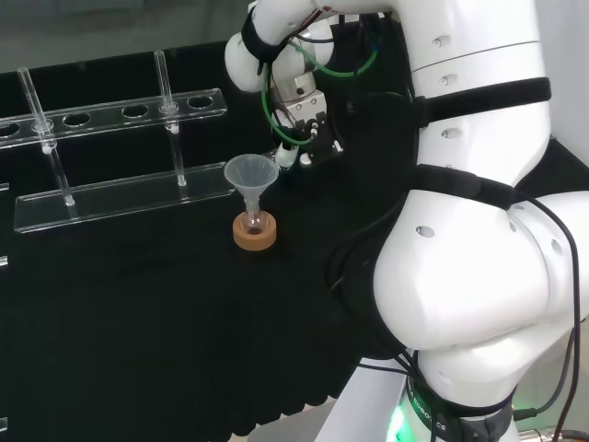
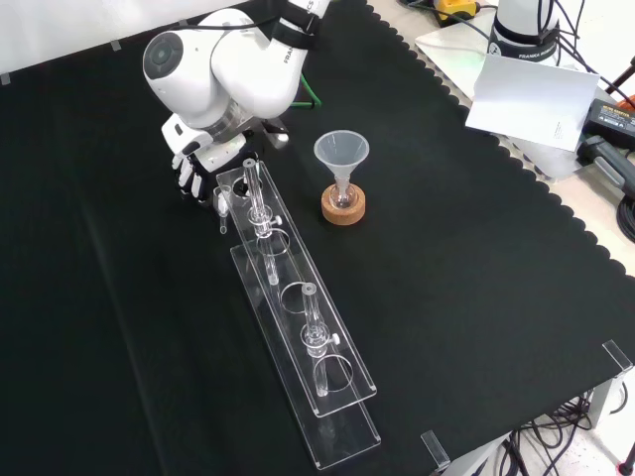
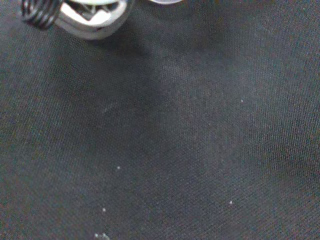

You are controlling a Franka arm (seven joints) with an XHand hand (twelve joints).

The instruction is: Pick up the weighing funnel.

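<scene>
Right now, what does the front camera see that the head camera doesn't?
Front view: a yellow thing lying beyond the cloth's edge. Head view: the arm's big white lower links and a green light at its base. Both: the funnel in its flask on a cork ring, the clear rack, and the hand low by the rack's end.

Your bench lies under a black cloth (image 2: pixel 476 297); in the front view its scalloped edge (image 2: pixel 451 84) runs down the right, and beyond it you see the pale bench top (image 2: pixel 595 213); a white sheet (image 2: pixel 526 94) and dark cables (image 2: pixel 623 203) lie there; a white surface (image 2: pixel 50 35) bounds the top left; in the head view, grey floor (image 1: pixel 101 32) lies beyond the cloth; the light is even.
</scene>
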